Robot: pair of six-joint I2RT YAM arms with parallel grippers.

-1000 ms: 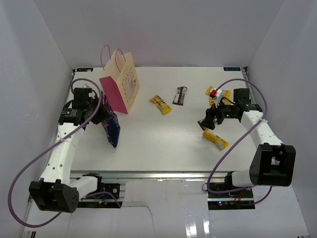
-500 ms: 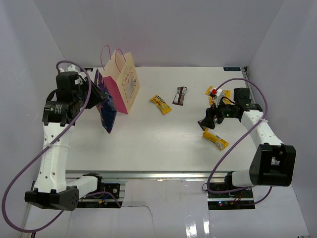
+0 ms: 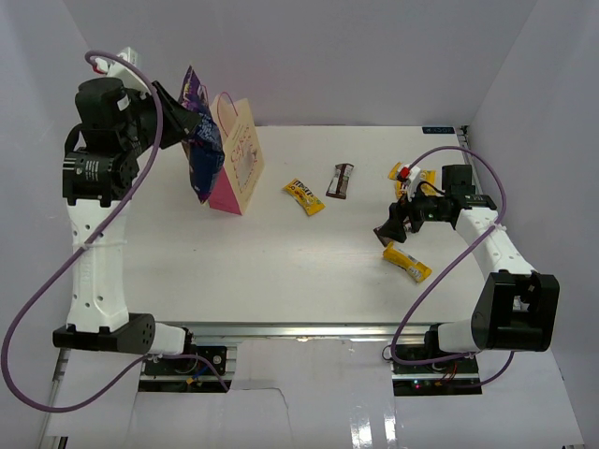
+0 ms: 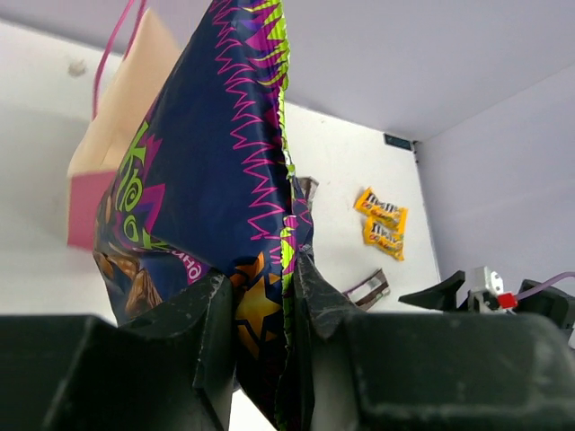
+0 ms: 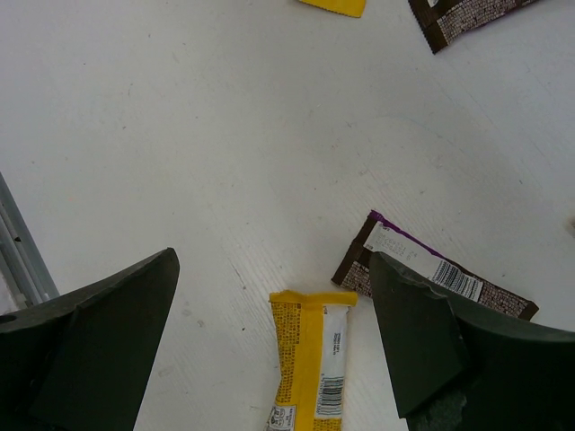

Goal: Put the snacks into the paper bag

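Observation:
My left gripper is shut on the blue-purple pack and holds it high in the air, hanging beside the top of the paper bag. In the left wrist view the pack sits pinched between my fingers, with the bag behind it. My right gripper is open and low over the table. In the right wrist view its jaws straddle a yellow packet and the end of a dark brown bar.
A yellow packet and a brown bar lie mid-table. Two yellow packets lie at the far right, and another lies near my right gripper. White walls enclose the table on three sides.
My left arm has lifted the blue-purple pack from near the table up and back to the height of the bag's top. The right arm has not moved.

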